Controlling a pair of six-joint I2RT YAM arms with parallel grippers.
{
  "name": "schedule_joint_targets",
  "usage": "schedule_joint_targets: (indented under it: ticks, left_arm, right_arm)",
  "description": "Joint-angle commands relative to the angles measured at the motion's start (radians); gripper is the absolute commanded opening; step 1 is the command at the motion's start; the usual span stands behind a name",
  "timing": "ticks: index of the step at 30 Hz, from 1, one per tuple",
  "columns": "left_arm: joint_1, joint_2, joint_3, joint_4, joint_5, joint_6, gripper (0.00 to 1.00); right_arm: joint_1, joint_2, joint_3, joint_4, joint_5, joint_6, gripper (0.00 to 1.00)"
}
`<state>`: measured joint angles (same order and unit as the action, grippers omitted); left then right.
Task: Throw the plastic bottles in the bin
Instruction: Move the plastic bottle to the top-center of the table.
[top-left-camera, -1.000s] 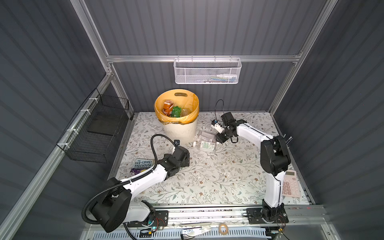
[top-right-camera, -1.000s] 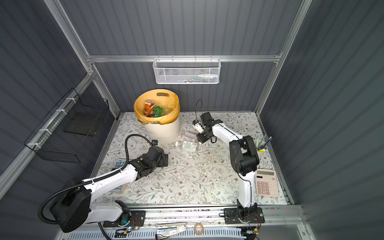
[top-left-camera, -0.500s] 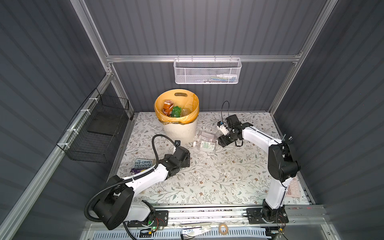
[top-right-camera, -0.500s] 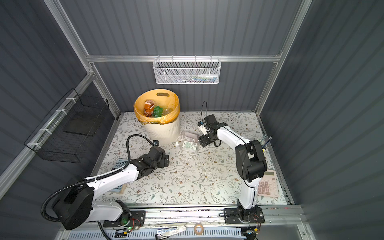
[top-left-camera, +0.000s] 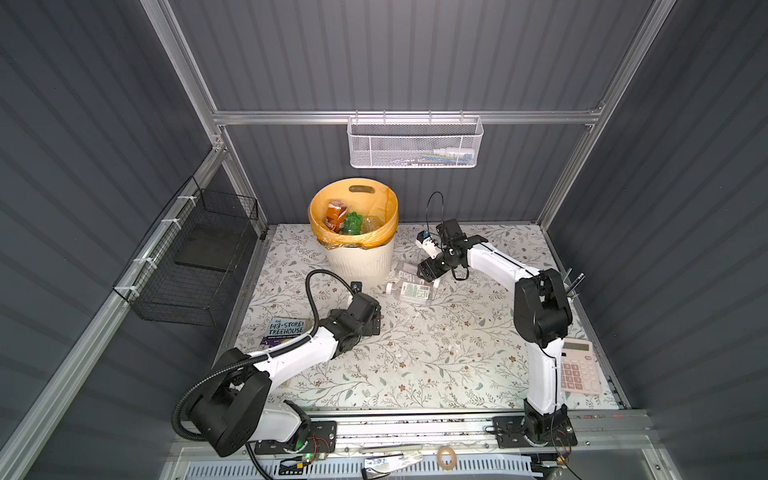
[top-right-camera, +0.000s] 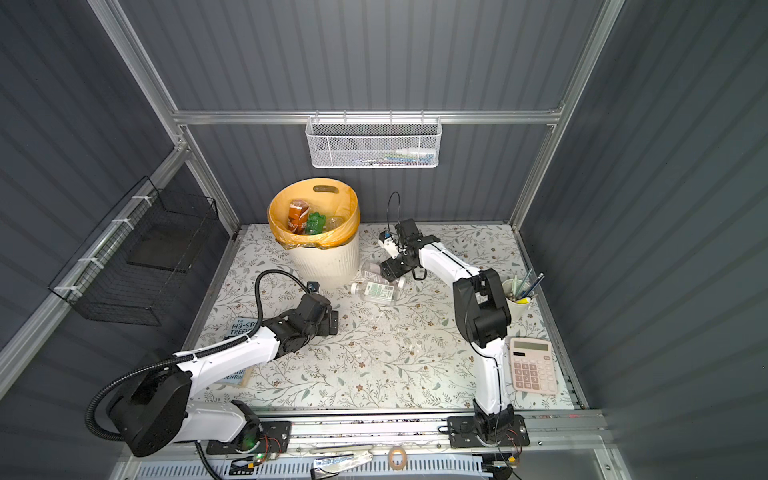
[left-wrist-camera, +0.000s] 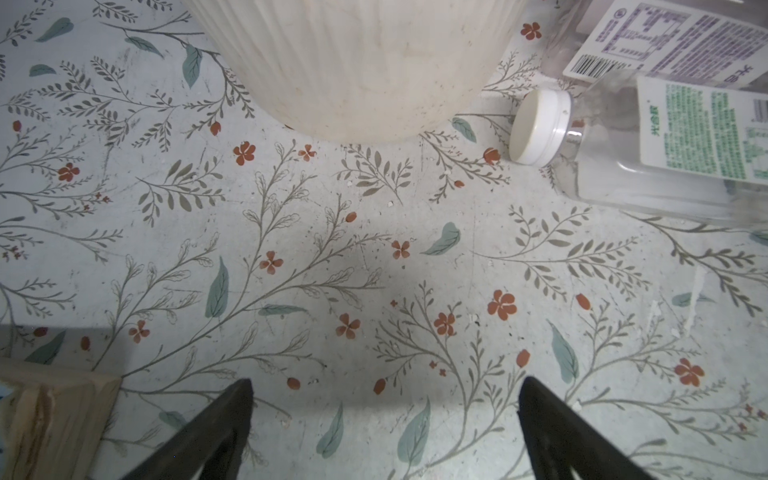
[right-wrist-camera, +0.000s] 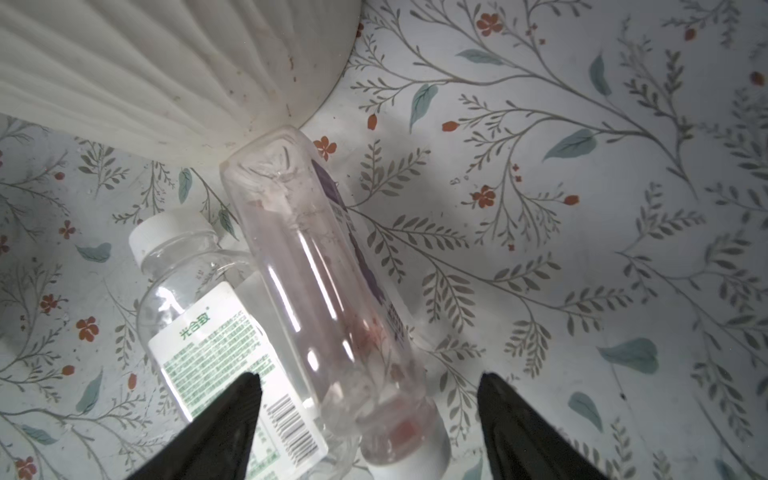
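Right gripper (right-wrist-camera: 368, 376): jaws spread astride purple-labelled bottle (right-wrist-camera: 316, 270), ungripped; apparently lining up a pick.
Bottle base: touching bin (right-wrist-camera: 145, 83) wall.
Left gripper (left-wrist-camera: 384, 380): spread, empty, parked clear.

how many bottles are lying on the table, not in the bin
2. The green-label bottle lies beside the bin; the purple-label bottle lies alongside it, base against the bin's foot, below the right gripper. Others may be hidden behind the bin.

Soft overhead light shows the tabletop (top-left-camera: 436, 357) bright against dim walls (top-left-camera: 83, 124), with faint shadows and glare streaks on the bottle (right-wrist-camera: 316, 291).
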<state>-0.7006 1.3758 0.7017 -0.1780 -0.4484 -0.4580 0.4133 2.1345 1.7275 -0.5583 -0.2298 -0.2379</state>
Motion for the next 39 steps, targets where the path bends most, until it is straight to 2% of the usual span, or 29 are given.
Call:
schedule_joint_targets:
  ticks: [1,8,11,17,24,28,30,36,39]
  left_arm:
    - [0.005,0.016,0.037,0.000,0.011,-0.010,1.00]
    - [0.005,0.025,0.043,0.003,0.011,-0.006,1.00]
    - [0.005,0.031,0.050,0.002,0.013,-0.002,1.00]
    - [0.005,0.038,0.053,0.008,0.019,-0.002,1.00]
    - [0.005,0.046,0.055,0.014,0.023,0.000,1.00]
    - [0.004,0.057,0.069,0.001,0.017,0.008,1.00]
    - [0.005,0.061,0.072,-0.003,0.014,0.009,1.00]
    - [0.005,0.065,0.072,0.000,0.015,0.011,1.00]
    - [0.007,0.063,0.068,0.002,0.017,0.007,1.00]
  right_arm:
    - [0.002,0.033,0.053,-0.074,-0.024,-0.027,0.79]
    - [0.002,0.036,0.033,-0.074,0.043,-0.014,0.61]
    - [-0.002,0.015,0.001,-0.069,0.082,0.005,0.51]
    - [-0.022,-0.129,-0.189,-0.001,0.108,0.047,0.42]
    - [-0.032,-0.308,-0.394,0.006,0.262,0.135,0.46]
    - [-0.030,-0.332,-0.433,-0.065,0.281,0.147,0.57]
    - [-0.030,-0.334,-0.446,-0.086,0.297,0.150,0.71]
    - [-0.028,-0.333,-0.428,-0.062,0.304,0.150,0.87]
    - [-0.028,-0.306,-0.386,-0.066,0.290,0.144,0.89]
